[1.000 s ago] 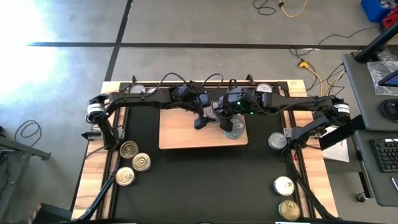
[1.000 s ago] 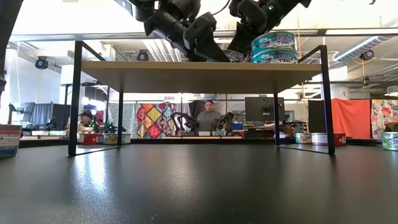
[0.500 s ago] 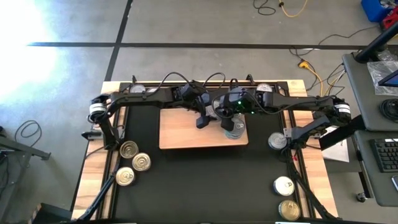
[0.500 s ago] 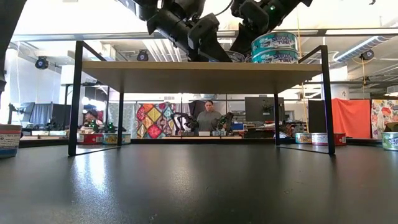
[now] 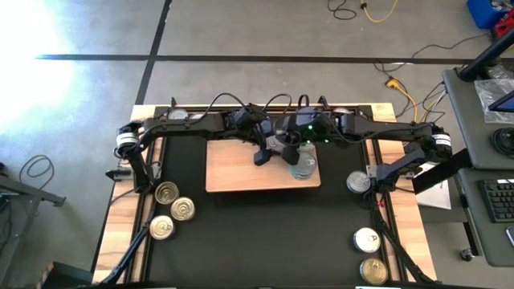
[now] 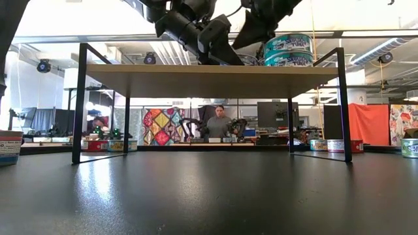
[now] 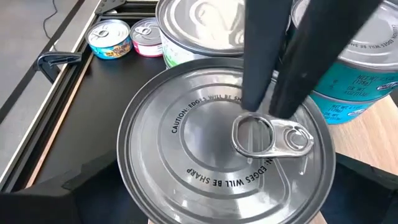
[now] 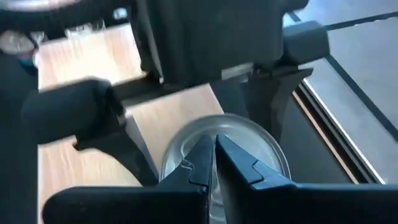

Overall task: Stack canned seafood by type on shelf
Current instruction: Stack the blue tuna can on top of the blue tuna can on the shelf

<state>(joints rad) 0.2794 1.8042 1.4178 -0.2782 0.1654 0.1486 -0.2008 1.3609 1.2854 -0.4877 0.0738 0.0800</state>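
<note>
Hovering at frame centre over the shelf [image 5: 241, 170]: left gripper [image 5: 261, 155] nearly closed beside the teal tuna tins [image 6: 287, 49], right gripper [image 8: 213, 163] pinched together above them; likely steadying the same-type stack; remaining tins [image 5: 170, 207] waiting lower left on the worktop [image 5: 265, 233].

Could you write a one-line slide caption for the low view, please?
Both arms work above the shelf, where two teal-labelled tins sit stacked near its right end.
</note>
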